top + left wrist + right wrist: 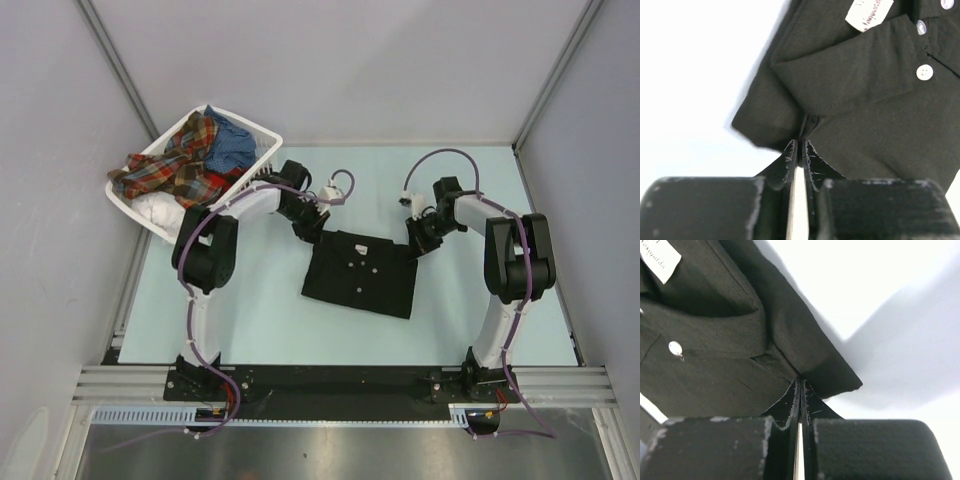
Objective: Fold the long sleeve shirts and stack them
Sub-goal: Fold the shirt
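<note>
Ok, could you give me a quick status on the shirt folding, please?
Left gripper and right gripper shut on black shirt top corners. Shirt flat on table. White basket far left, not obstructing.

Black shirt (360, 275) folded to a rectangle, collar and white buttons up, plaid shirt (175, 165) crumpled far left

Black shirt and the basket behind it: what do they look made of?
The black shirt looks like soft, matte woven cloth, possibly cotton; it creases and folds flat without any shine. Its buttons look like smooth white plastic with a slight gloss. The basket looks like rigid white plastic, going by its slatted wall and even, moulded rim.
</note>
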You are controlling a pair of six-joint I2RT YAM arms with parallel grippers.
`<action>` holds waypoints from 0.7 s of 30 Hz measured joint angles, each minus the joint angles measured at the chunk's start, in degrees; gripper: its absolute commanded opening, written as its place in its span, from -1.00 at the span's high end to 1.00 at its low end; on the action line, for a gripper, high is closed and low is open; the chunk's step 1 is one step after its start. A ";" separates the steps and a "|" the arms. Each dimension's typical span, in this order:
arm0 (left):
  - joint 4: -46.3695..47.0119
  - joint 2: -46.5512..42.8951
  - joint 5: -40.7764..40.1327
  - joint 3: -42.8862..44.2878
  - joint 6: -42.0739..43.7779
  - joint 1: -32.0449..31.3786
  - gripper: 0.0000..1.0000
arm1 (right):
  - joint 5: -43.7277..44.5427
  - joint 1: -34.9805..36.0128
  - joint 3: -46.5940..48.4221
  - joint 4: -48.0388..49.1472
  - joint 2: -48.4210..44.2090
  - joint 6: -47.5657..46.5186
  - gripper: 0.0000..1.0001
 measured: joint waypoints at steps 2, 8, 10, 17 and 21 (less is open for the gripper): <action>1.55 0.00 0.17 -0.02 -1.92 1.05 0.32 | 0.83 -0.07 0.37 1.42 0.00 0.94 0.95; 7.63 -4.98 1.86 -6.86 -9.57 7.19 -0.17 | 2.03 -1.38 4.66 2.97 -0.52 5.27 0.05; 8.07 -11.17 3.76 -12.26 -12.59 9.29 -0.27 | -0.02 -1.90 4.37 2.95 -2.89 7.45 -0.05; 17.66 -31.87 18.34 -30.67 -28.06 1.70 -0.29 | -16.04 0.98 -6.86 7.26 -20.37 19.96 0.04; 25.44 -25.59 23.58 -36.65 -35.95 -5.81 -0.24 | -24.57 6.60 -16.68 11.50 -19.08 24.94 0.11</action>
